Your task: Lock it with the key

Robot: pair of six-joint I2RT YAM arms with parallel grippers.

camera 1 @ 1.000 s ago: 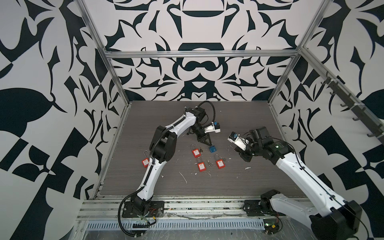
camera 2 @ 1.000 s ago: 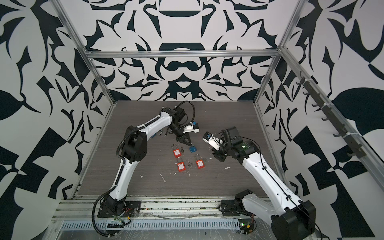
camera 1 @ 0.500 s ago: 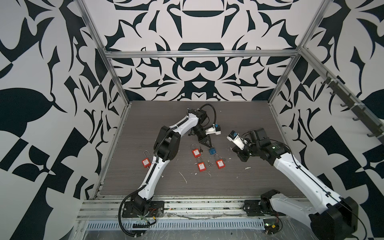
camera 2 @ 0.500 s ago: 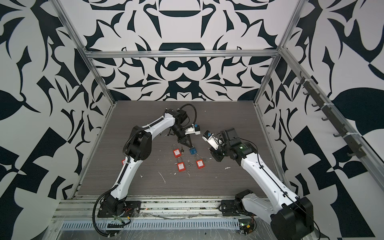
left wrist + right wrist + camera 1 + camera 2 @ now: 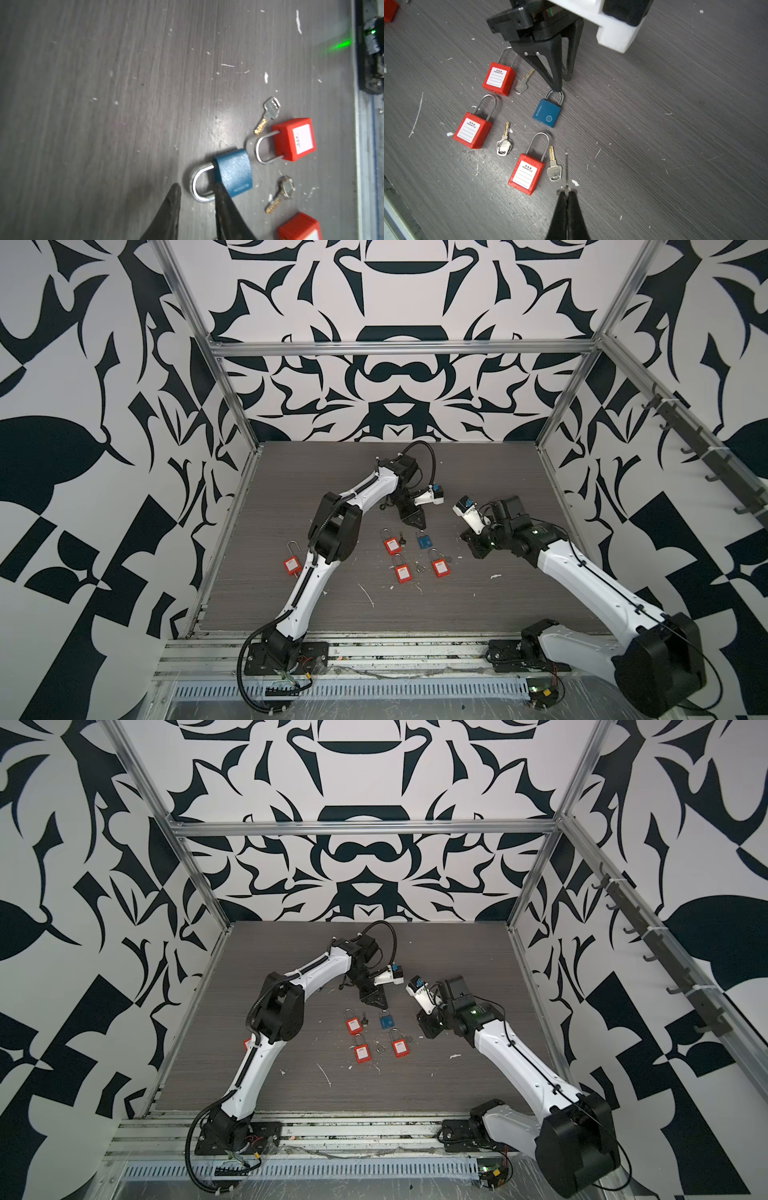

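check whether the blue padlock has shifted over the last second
Yes. The blue padlock has shifted slightly toward the front in a top view, just right of the nearest red padlock.

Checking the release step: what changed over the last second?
The left fingers opened at the shackle of the blue lock, letting it go; it first came down slightly toward the front. The right fingers edged slightly toward the locks. Unchanged: they stay shut on a key; red locks and loose keys lie as before.
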